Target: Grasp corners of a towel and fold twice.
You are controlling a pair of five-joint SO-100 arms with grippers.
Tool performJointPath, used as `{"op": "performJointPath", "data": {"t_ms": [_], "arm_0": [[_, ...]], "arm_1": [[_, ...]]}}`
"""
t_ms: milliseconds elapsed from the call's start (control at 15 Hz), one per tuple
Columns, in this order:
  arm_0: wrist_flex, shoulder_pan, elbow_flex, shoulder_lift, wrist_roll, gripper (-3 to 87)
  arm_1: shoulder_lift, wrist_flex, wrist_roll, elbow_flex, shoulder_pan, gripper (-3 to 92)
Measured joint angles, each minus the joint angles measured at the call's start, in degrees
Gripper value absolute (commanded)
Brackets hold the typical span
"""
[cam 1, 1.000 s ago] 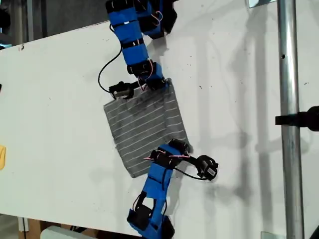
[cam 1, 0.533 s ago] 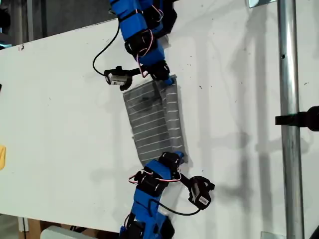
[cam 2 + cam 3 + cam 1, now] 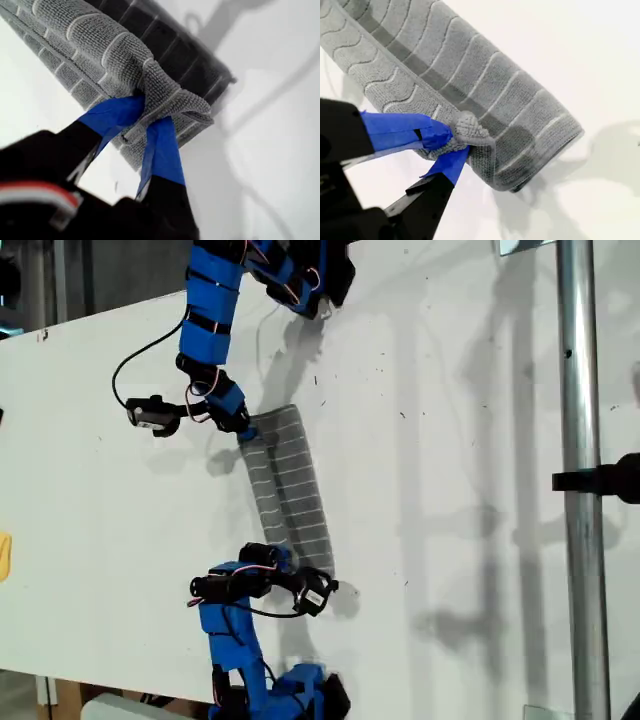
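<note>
The grey striped towel (image 3: 288, 490) lies on the white table (image 3: 450, 440) as a narrow folded strip. Two blue arms meet it in the exterior view, one gripper (image 3: 245, 430) at its upper end and one gripper (image 3: 295, 562) at its lower end; I cannot tell which is first. In the first wrist view my first gripper (image 3: 142, 117) is shut on a bunched corner of the towel (image 3: 100, 45), which hangs lifted over its own shadow. My second gripper (image 3: 457, 142) pinches another corner, with the towel (image 3: 470, 75) doubled over beneath it.
A metal pole (image 3: 578, 490) with a black clamp (image 3: 600, 480) stands at the exterior view's right. A yellow object (image 3: 4, 555) shows at that view's left edge. The table's far edge runs along the top left of the exterior view.
Both arms swung toward the exterior view's left, carrying their corners over. The towel went from a wide spread square to a narrow folded strip.
</note>
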Motion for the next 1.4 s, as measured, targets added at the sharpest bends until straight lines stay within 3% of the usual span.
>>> {"op": "performJointPath", "data": {"t_ms": [133,267,467,667,1067,1400], "arm_0": [[0.35,-6.86,0.53,2.2,4.75,-2.9],[0.62,-8.17,3.52,4.31,5.63,-2.9],[-2.81,-4.48,8.79,4.39,1.93,-2.9],[-7.21,1.32,11.07,2.46,-2.46,-2.8],[-8.17,3.25,10.99,-4.31,-6.15,-2.7],[-8.17,7.03,9.23,-4.66,-9.58,0.6]], "arm_1": [[-9.76,1.58,-4.31,-13.27,3.25,-0.3],[-12.22,5.89,-5.1,-20.3,3.08,-0.3],[-12.22,11.43,-4.39,-18.54,-0.53,-0.3],[-12.13,11.25,-2.64,-10.9,-4.83,-0.3],[-15.12,4.66,-2.02,-4.48,-2.9,-0.3],[-13.18,13.36,-1.93,-6.77,-2.81,-0.3]]}}
